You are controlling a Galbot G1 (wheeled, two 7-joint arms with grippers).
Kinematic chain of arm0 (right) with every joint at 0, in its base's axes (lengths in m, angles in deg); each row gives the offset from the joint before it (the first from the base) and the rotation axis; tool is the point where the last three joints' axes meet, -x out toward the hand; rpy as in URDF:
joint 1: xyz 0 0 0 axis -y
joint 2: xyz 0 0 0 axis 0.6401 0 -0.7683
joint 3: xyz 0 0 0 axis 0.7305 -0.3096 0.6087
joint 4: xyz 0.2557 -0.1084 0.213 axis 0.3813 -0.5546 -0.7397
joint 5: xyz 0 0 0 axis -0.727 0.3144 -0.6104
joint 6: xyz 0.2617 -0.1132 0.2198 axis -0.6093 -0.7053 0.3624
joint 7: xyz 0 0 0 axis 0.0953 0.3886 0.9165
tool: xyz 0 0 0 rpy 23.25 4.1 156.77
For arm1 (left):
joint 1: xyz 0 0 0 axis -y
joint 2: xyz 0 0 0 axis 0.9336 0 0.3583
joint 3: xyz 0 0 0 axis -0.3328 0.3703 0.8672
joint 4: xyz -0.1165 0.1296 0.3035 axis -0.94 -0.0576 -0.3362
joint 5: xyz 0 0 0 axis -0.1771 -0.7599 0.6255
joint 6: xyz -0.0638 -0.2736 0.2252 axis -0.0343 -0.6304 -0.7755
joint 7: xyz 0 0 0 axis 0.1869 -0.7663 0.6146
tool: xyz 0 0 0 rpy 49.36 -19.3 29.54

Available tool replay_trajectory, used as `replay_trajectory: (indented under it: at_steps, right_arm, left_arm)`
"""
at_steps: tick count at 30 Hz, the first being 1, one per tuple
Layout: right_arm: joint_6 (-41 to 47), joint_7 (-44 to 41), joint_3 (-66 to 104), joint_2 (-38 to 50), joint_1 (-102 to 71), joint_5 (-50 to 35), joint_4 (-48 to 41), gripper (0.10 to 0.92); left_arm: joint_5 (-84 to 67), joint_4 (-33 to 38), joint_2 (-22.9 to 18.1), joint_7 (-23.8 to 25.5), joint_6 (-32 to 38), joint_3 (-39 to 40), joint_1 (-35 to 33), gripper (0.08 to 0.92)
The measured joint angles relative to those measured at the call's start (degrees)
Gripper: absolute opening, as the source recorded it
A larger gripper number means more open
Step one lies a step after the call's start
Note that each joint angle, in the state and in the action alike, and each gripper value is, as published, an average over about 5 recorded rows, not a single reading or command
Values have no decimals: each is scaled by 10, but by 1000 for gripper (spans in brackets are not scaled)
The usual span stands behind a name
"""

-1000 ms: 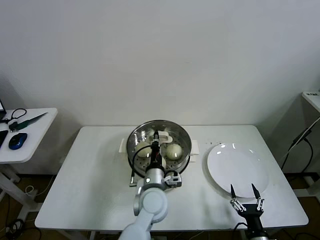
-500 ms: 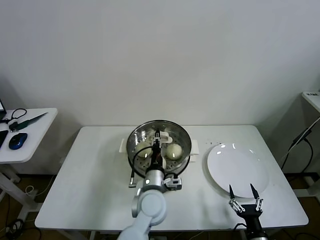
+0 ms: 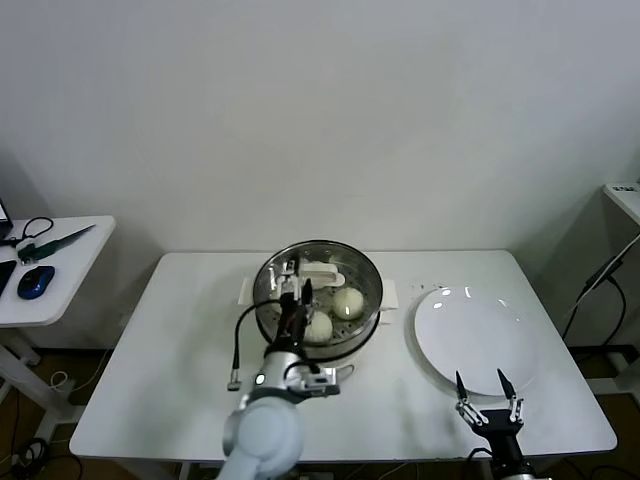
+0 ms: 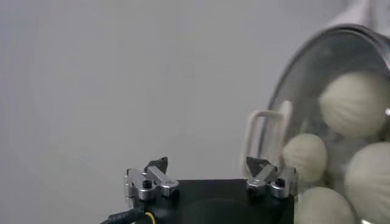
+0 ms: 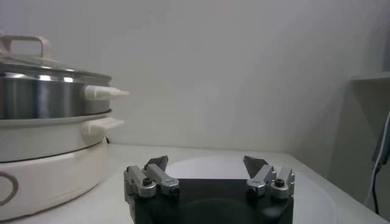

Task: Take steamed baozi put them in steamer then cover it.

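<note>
Baozi point(image 3: 348, 301) sit inside the steamer point(image 3: 318, 296), cover point(image 4: 317, 122) on, just beyond the left tool point(image 3: 291, 287), wide open and empty. Right tool point(image 3: 484, 385) hangs open, empty, beside the plate point(image 3: 470, 338).

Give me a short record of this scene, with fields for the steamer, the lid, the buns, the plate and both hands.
steamer: steamer at table centre
lid: lid on the steamer, closed
buns: four buns inside, seen through the glass
plate: plate right of the steamer, nothing on it
left hand: left hand open, holding nothing, beside the lid's handle
right hand: right hand open, holding nothing, at the plate's near edge
</note>
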Motion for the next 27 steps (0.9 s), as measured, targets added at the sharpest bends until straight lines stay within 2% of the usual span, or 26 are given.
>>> replay_trajectory:
  at_steps: [6,13,20,27]
  right_arm:
    - [-4,11,-6,5,3,-12,3,823]
    - [-17,14,-13,12,7,-24,5,823]
    - [-24,16,-23,17,15,-37,1,823]
    - [-25,20,-31,21,19,-46,-3,823]
  left_arm:
    - [-176,51,16,-63,67,-74,-51,822]
    - [-433,70,30,-96,159,-201,-142,823]
    - [-634,46,44,-109,259,-277,-233,823]
    - [-732,-7,44,-108,339,-293,-268,823]
